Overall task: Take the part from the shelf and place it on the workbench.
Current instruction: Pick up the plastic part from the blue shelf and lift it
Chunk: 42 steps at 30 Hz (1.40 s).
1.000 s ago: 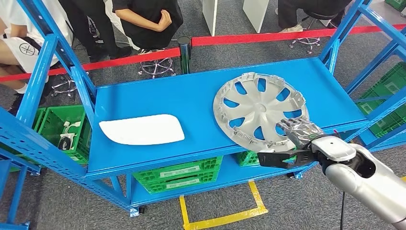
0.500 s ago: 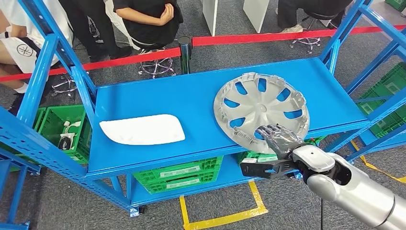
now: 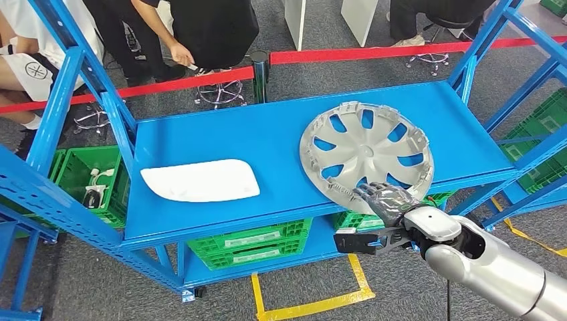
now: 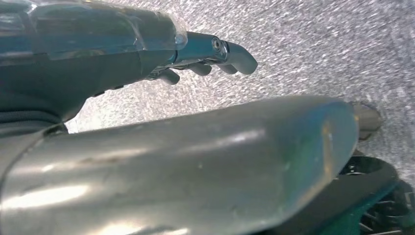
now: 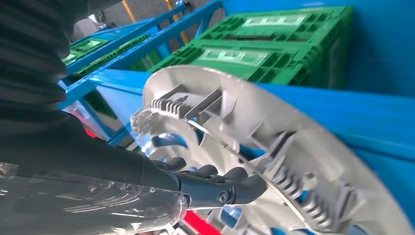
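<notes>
A silver wheel cover (image 3: 366,154) lies inner side up on the right half of the blue shelf board (image 3: 234,144), its near rim at the board's front edge. My right hand (image 3: 388,204) comes in from below on the right. Its fingers (image 3: 376,194) lie over the cover's near rim, while the wrist camera sticks out apart below the shelf edge. In the right wrist view the dark fingers (image 5: 210,186) reach in over the ribbed rim of the cover (image 5: 293,161). My left hand (image 4: 195,54) hangs over grey floor, fingers slightly bent, holding nothing.
A white curved panel (image 3: 200,180) lies on the shelf's left half. Green crates (image 3: 247,244) sit on the lower level, with another (image 3: 90,180) at the left. Blue uprights (image 3: 63,100) frame the shelf. People (image 3: 207,27) stand behind a red barrier (image 3: 374,50).
My right hand has slid left along the cover's near rim, from its right side to its front. A person behind the barrier has leaned forward with an arm out.
</notes>
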Available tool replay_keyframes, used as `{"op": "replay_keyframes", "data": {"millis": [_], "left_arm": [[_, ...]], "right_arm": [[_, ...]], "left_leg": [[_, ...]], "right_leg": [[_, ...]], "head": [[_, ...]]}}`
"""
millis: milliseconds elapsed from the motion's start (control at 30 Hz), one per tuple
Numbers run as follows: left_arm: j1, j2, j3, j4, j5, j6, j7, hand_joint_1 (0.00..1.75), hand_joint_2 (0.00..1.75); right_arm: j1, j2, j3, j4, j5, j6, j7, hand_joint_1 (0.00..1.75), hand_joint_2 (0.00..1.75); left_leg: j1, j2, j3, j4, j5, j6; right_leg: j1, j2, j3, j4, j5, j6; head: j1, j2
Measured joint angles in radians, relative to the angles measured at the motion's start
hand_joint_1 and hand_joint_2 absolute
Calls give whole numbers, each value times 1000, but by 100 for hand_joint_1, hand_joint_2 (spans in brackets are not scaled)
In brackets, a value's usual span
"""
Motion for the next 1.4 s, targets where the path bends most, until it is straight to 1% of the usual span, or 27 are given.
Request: {"op": "replay_keyframes", "data": {"millis": [133, 400, 633, 867, 1000, 1233, 1300, 1400], "left_arm": [[0, 0, 0, 0, 5, 1, 4, 0, 0], [0, 0, 0, 0, 7, 0, 12, 0, 0], [0, -9, 0, 0, 8, -4, 22, 0, 0], [1, -27, 0, 0, 17, -5, 31, 0, 0], [1, -35, 0, 0, 19, -5, 33, 0, 0], [2, -38, 0, 0, 21, -2, 42, 0, 0], [2, -38, 0, 0, 21, -2, 44, 0, 0], [2, -38, 0, 0, 20, -1, 40, 0, 0]], "right_arm": [[1, -3, 0, 0, 90, -54, -30, 0, 175], [1, -3, -1, 0, 133, -77, -45, 0, 175], [11, -5, -10, 0, 246, -130, -79, 0, 175], [24, -4, -57, 0, 346, -161, -92, 0, 175], [40, -12, -97, 0, 356, -176, -89, 0, 175], [106, -41, -193, 6, 348, -221, -61, 0, 175], [125, -48, -222, 9, 336, -212, -58, 0, 175], [148, -57, -257, 14, 312, -168, -55, 0, 175]], "left_leg": [[0, -1, 0, 0, 0, 0], [0, -1, 0, 0, 0, 1], [0, -3, 0, 0, 0, 1], [0, -3, 0, 0, 0, 1], [0, -5, 0, 0, 1, 1], [0, -8, 0, 0, 1, 1], [0, -9, 0, 0, 1, 1], [0, -10, 0, 0, 1, 1]], "right_leg": [[0, 0, 0, 0, 0, 0], [0, -1, 1, 0, 0, 0], [0, -2, 1, 0, 0, 0], [0, -3, 1, -1, 0, 0], [0, -3, 1, -1, 0, 0], [0, -5, 2, -2, 0, 1], [0, -5, 3, -3, -1, 1], [0, -5, 3, -3, -1, 1]], "head": [[0, 0], [0, 0], [0, 0], [0, 0], [0, 0], [0, 0], [0, 0], [0, 0]]}}
